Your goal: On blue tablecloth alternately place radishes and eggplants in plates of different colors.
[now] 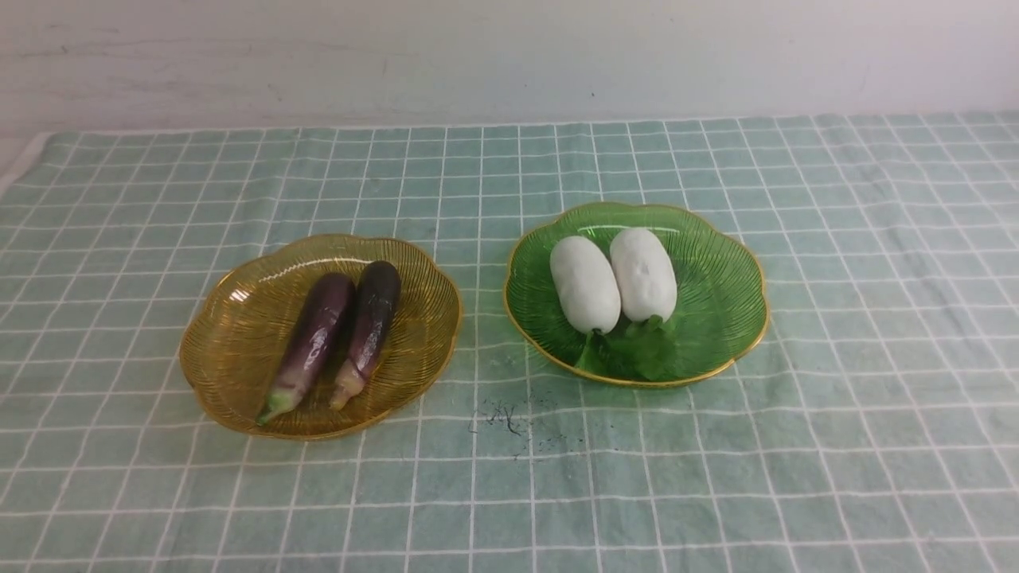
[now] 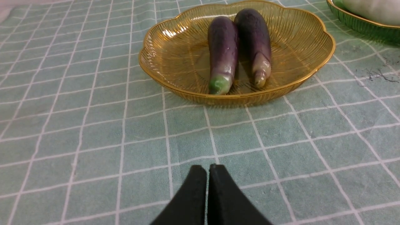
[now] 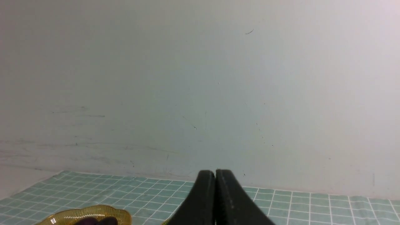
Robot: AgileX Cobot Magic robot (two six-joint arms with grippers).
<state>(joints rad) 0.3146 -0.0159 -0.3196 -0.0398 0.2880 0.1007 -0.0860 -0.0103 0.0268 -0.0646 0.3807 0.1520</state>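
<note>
While neither arm shows in the front view, the blue tablecloth [image 1: 836,358] covers the bench up to a pale wall [image 1: 509,56]. On it stand the two plates: the amber plate [image 1: 231,350] on the robot's left and the green plate [image 1: 716,294] on its right, near each other but apart. Both eggplants [image 1: 312,342] [image 1: 370,328] lie side by side in the amber plate, touching along their length, stem tips toward the camera. Both radishes [image 1: 585,284] [image 1: 643,273] lie side by side in the green plate, touching, with their green leaves [image 1: 637,350] spread at the near end. A small dark smudge [image 1: 505,418] marks the cloth between the plates, on the near side.

From the left wrist view, the left fingers [image 2: 208,187] are pressed together with nothing between them, hovering over bare cloth [image 2: 78,140]. Straight ahead of the tips, well apart from them, sits the amber plate [image 2: 162,59] with the two eggplants [image 2: 222,50] [image 2: 254,40]. A rim of the green plate [image 2: 359,25] shows off to one side.

From the right wrist view, the right fingers [image 3: 215,193] are likewise pressed together and hold nothing, pointing at the wall [image 3: 200,78]. Below and to one side of the tips, an edge of the amber plate [image 3: 93,214] shows on the cloth [image 3: 312,206], with dark eggplant ends [image 3: 97,221] just visible in it.
</note>
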